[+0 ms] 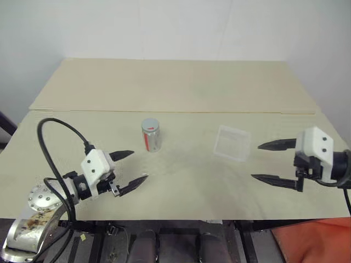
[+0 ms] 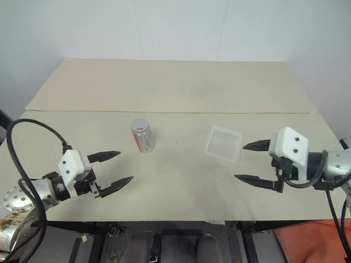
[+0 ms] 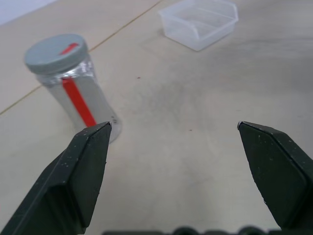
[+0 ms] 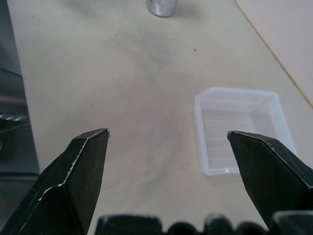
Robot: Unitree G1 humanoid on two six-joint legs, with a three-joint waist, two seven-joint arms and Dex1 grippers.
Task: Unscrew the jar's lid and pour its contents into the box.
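Jar work has not begun: I hold both arms at the near edge of the table, clear of the objects. The left gripper sits near left, jaws spread wide and empty, angled inward toward the jar. The right gripper sits near right, equally wide and empty, aimed inward just beside the box. Farther in, I see the jar upright left of centre, lid still on, well apart from the box, presumably to leave each arm a free approach.
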